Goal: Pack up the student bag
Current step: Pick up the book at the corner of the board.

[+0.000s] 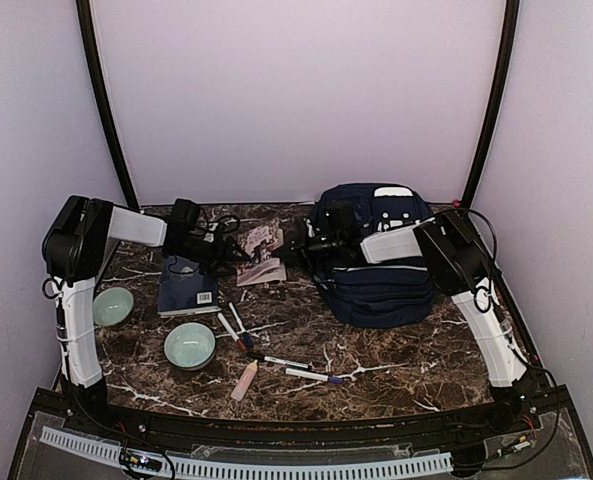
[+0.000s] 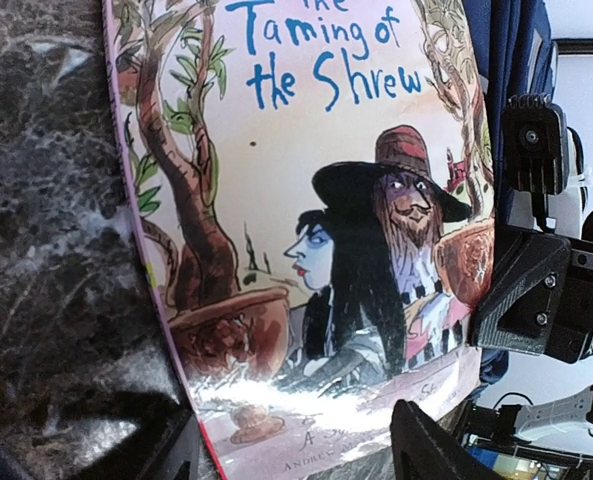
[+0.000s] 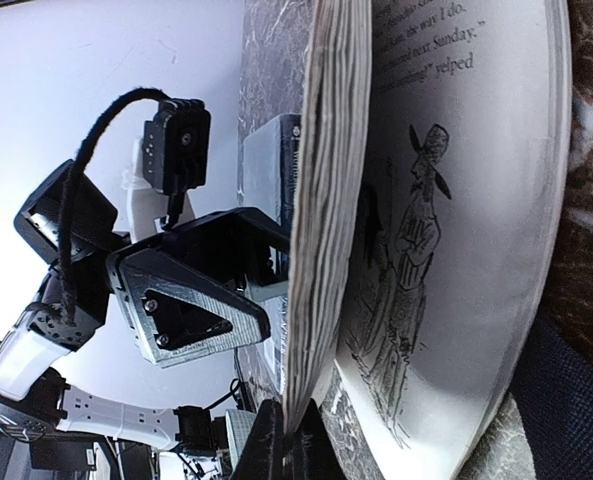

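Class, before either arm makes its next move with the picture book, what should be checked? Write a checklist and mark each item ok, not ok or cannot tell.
1. Right pincer grips the picture book: the page block looks pinched between its fingers, ok.
2. Left pincer free of the cover: jaws wide apart with the cover between them; contact cannot tell.
3. Book closed for packing: one page fans away from the block, not ok.
4. Student bag mouth open: hidden behind the right arm, cannot tell.
5. Pens and bowls away from the book-to-bag path: ok.
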Robot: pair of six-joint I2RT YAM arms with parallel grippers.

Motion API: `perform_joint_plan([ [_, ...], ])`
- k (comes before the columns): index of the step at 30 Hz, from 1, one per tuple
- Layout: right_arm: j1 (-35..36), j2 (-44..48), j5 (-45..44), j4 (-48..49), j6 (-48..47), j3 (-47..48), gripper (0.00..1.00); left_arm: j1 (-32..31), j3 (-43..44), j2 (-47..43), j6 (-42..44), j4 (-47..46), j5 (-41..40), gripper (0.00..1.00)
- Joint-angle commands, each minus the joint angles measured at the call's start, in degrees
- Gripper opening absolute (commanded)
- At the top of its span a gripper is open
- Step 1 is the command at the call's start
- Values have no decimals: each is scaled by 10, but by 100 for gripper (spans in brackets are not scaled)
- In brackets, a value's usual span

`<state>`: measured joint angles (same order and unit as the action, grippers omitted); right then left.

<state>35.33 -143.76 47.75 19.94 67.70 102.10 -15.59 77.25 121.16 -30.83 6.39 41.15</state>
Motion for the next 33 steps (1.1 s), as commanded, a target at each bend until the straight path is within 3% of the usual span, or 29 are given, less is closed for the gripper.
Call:
perform_joint_plan([
  [1,-5,35,9,43,9,-8,0,4,-45,19,-46,-4,46,68],
  [7,-6,51,14,61,17,-25,0,15,-63,18,-68,-33,44,71],
  [8,-6,54,14,66,18,-28,0,18,-66,17,-69,-35,40,79],
  [9,-6,57,14,71,20,-31,0,18,-69,15,-70,-39,35,96],
  [10,-5,60,15,78,22,-36,0,19,-72,13,-72,-41,29,99],
  [15,-6,74,22,103,28,-48,0,22,-83,14,-82,-64,24,99],
  [25,-5,58,19,94,26,-56,0,22,-100,24,-135,-141,93,85],
  [33,-5,45,18,89,24,-56,0,18,-78,38,-149,-140,118,84],
])
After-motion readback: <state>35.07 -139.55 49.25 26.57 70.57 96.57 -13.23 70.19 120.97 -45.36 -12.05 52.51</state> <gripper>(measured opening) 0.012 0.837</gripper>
